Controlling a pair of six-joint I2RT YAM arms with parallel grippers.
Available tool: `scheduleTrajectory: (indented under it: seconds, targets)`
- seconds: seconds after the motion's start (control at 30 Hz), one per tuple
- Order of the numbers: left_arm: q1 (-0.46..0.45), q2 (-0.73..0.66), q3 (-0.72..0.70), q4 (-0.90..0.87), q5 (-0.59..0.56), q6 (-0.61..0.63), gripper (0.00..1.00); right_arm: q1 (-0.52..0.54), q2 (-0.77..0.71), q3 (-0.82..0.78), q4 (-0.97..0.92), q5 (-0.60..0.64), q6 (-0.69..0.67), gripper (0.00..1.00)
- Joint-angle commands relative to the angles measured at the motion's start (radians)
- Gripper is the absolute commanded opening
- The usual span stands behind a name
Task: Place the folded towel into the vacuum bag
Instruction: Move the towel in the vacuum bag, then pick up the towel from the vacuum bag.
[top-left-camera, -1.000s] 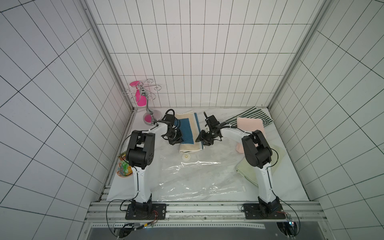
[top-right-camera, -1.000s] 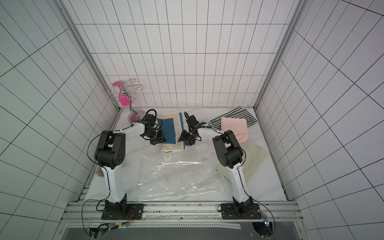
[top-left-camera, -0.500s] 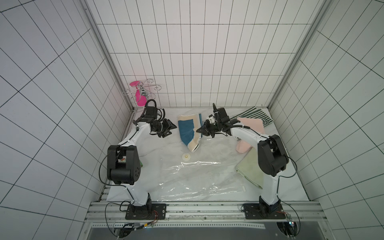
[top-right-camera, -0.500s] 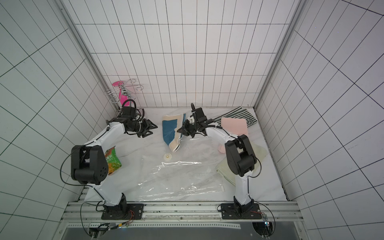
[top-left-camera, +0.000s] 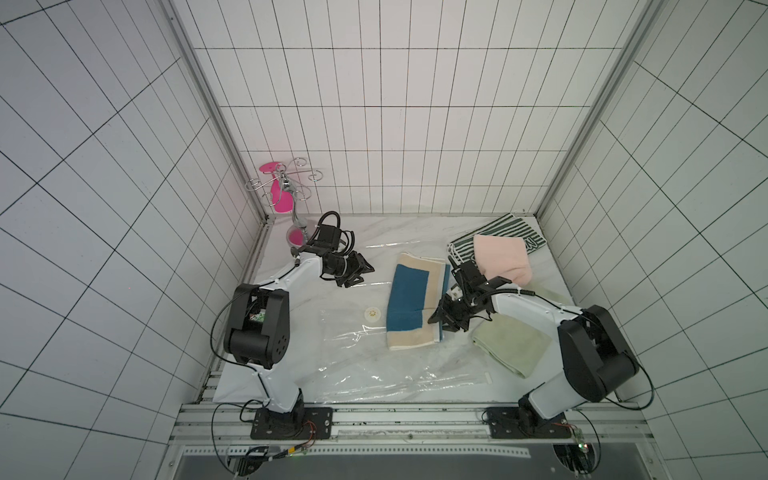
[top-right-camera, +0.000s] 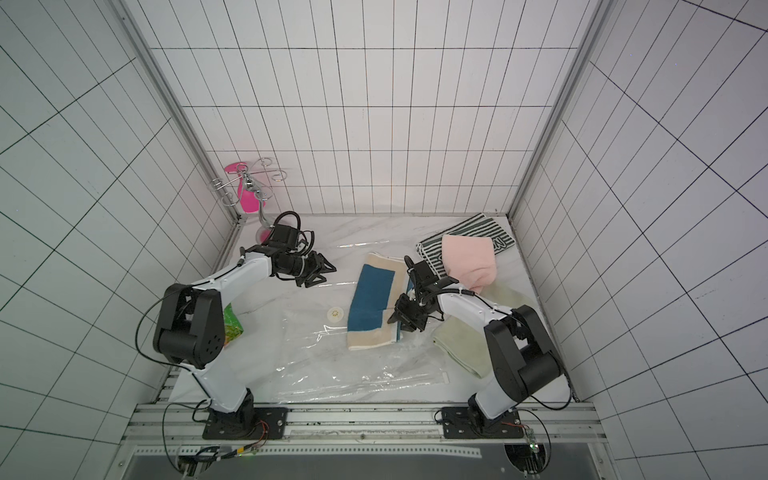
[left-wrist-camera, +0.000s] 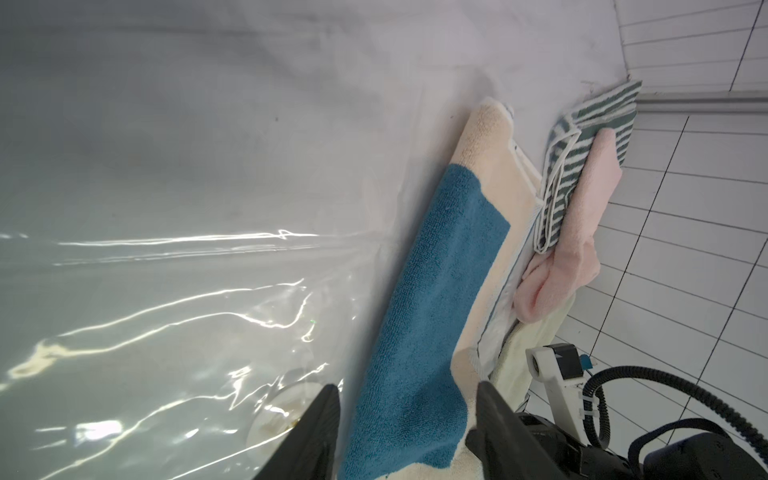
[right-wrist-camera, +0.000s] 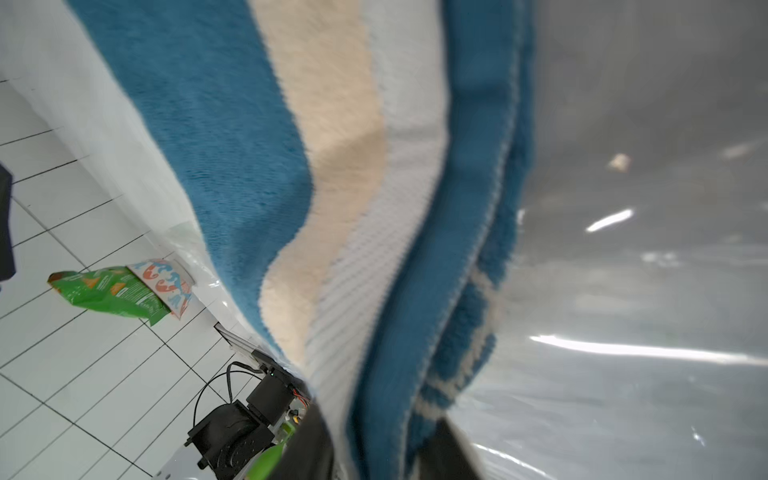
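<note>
The folded towel (top-left-camera: 409, 305) (top-right-camera: 372, 305), blue with beige borders, lies flat on the table over the far part of the vacuum bag (top-left-camera: 374, 374) (top-right-camera: 332, 365). I cannot tell whether it is under a plastic layer. The bag's round white valve (top-left-camera: 372, 325) sits left of the towel. My right gripper (top-left-camera: 442, 325) (top-right-camera: 402, 322) is at the towel's right edge, open, with the edge (right-wrist-camera: 415, 332) between its fingers. My left gripper (top-left-camera: 365, 272) (top-right-camera: 326, 270) (left-wrist-camera: 405, 399) hovers open and empty over the bag's back left, pointing at the towel (left-wrist-camera: 428, 311).
A pink towel (top-left-camera: 503, 257) lies on a striped one (top-left-camera: 513, 228) at the back right. A pale green towel (top-left-camera: 513, 345) lies by the right arm. A green snack packet (top-right-camera: 230, 328) (right-wrist-camera: 112, 291) lies behind the left arm. A pink-and-wire stand (top-left-camera: 286, 195) fills the back left corner.
The towel, hanging lifted from my right gripper half a second ago, now lies flat. The right gripper has come forward along its edge and its jaws have parted. The left gripper opened earlier and stays apart.
</note>
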Motion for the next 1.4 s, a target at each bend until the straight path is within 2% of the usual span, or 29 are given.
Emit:
scheduleTrajectory:
  seconds: [0.0, 0.1, 0.17, 0.27, 0.37, 0.5, 0.6, 0.7, 0.87, 0.97, 1.07, 1.2, 1.27, 1.37]
  targets:
    - [-0.031, 0.017, 0.064, 0.006, -0.053, 0.022, 0.54, -0.008, -0.043, 0.002, -0.113, 0.094, -0.068, 0.53]
    - [-0.058, 0.028, 0.097, -0.022, -0.108, 0.077, 0.55, -0.027, -0.039, 0.106, -0.269, 0.225, -0.192, 0.68]
    - [-0.072, 0.047, 0.111, -0.021, -0.143, 0.100, 0.56, -0.063, -0.003, 0.172, -0.307, 0.268, -0.261, 0.70]
    - [-0.102, 0.107, 0.162, -0.029, -0.188, 0.128, 0.56, -0.099, 0.115, 0.281, -0.309, 0.341, -0.332, 0.70]
    - [-0.134, 0.167, 0.191, -0.038, -0.201, 0.144, 0.56, -0.107, 0.243, 0.388, -0.267, 0.387, -0.338, 0.70]
    - [-0.162, 0.165, 0.148, -0.007, -0.172, 0.143, 0.56, -0.104, 0.339, 0.448, -0.142, 0.329, -0.272, 0.66]
    - [-0.174, 0.144, 0.077, 0.055, -0.129, 0.113, 0.55, -0.102, 0.395, 0.497, -0.122, 0.318, -0.253, 0.64]
    - [-0.197, 0.153, 0.031, 0.098, -0.099, 0.094, 0.54, -0.104, 0.436, 0.509, -0.105, 0.296, -0.239, 0.56]
    - [-0.213, 0.201, 0.011, 0.110, -0.088, 0.086, 0.50, -0.108, 0.454, 0.463, -0.037, 0.247, -0.198, 0.34]
    - [-0.214, 0.208, 0.026, 0.116, -0.084, 0.079, 0.42, -0.110, 0.448, 0.452, -0.027, 0.256, -0.193, 0.23]
    - [-0.214, 0.190, 0.041, 0.134, -0.081, 0.069, 0.27, -0.111, 0.432, 0.460, -0.026, 0.256, -0.191, 0.13]
    - [-0.216, 0.131, 0.058, 0.113, -0.158, 0.091, 0.01, -0.102, 0.398, 0.486, -0.068, 0.302, -0.210, 0.08]
    - [-0.226, 0.110, 0.084, 0.069, -0.221, 0.126, 0.00, -0.090, 0.385, 0.506, -0.104, 0.339, -0.228, 0.08]
    - [-0.241, 0.081, 0.102, 0.053, -0.251, 0.150, 0.00, -0.074, 0.367, 0.526, -0.125, 0.349, -0.233, 0.08]
